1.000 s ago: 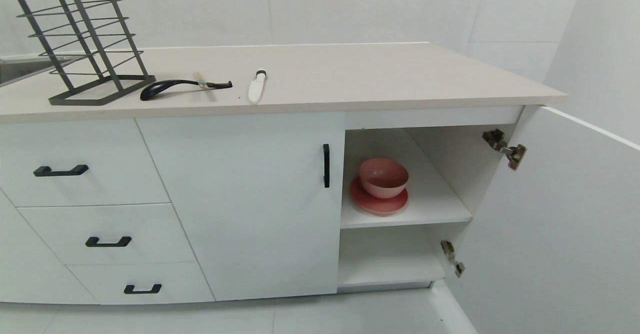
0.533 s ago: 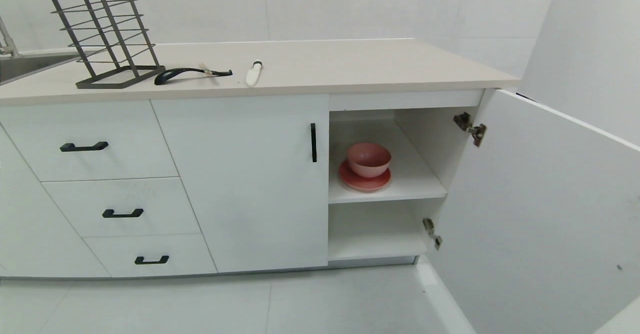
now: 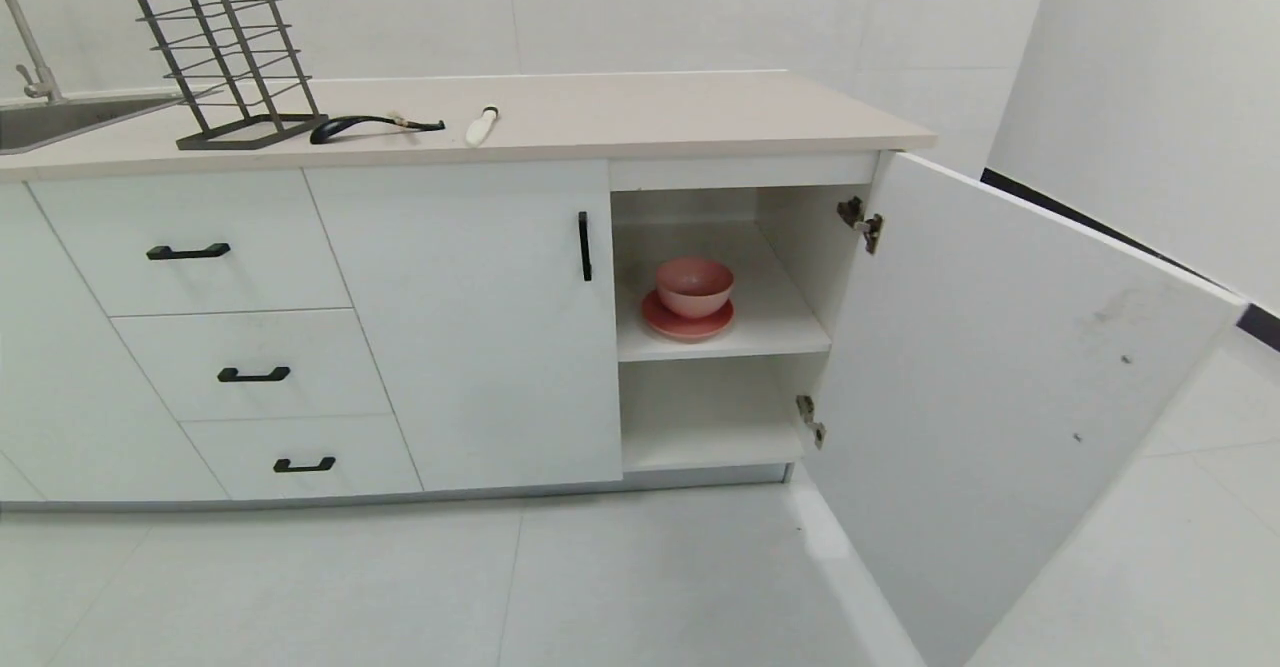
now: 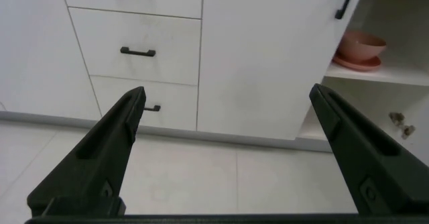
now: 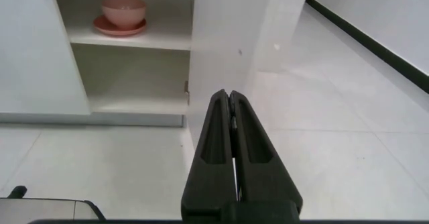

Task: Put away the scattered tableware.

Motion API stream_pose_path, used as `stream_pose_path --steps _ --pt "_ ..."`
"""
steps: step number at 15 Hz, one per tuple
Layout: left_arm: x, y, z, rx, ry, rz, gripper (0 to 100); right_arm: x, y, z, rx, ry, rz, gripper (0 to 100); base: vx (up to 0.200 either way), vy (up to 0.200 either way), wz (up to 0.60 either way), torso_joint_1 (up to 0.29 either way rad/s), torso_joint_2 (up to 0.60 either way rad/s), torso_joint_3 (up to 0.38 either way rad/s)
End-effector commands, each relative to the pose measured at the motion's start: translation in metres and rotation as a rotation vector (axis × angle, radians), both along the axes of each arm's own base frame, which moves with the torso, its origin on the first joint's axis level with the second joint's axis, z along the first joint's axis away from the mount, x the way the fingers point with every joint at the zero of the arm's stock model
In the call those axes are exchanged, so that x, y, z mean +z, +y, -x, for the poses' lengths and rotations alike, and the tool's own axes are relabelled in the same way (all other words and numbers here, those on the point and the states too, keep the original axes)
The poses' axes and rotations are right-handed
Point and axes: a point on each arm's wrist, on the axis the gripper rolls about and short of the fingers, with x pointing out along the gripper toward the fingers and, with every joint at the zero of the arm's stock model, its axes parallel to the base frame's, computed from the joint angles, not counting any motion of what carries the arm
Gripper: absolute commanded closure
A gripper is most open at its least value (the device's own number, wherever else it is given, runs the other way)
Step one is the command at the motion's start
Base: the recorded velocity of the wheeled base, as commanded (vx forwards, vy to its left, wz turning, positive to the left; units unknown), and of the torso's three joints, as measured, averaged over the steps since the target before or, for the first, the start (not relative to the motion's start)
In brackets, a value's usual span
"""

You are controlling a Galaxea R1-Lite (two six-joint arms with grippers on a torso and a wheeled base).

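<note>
One black ladle lies beside a white knife on the countertop.

Your left pincer has two matte black fingers. Each is a long, flat-sided wedge that narrows to a blunt tip, with a small round recess near its wide base. Your right pincer is the same matte black. Its two fingers are smooth tapering wedges with bevelled edges, and a thin pale seam runs between them.
</note>
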Motion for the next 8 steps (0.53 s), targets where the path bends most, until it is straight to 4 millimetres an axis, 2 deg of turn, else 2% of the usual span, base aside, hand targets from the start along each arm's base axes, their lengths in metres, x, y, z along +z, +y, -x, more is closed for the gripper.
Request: stream_pose_path --steps 1,3,8 --pt "0.0000 0.0000 0.0000 -0.001 -0.001 0.003 0 0.0001 0.0000 -0.0003 -0.001 0.002 0.000 100 0.000 -0.200 0.00 -0.002 0.00 0.007" --pt "0.0000 0.0000 0.0000 -0.001 -0.001 0.003 0 0.0001 0.0000 -0.0003 -0.001 0.002 0.000 100 0.000 -0.200 0.00 0.000 0.01 0.002" --pt "0.0000 0.0000 0.0000 -0.001 -0.001 0.004 0 0.0001 0.0000 -0.0004 -0.003 0.004 0.000 100 0.000 0.000 0.00 0.000 0.00 0.000"
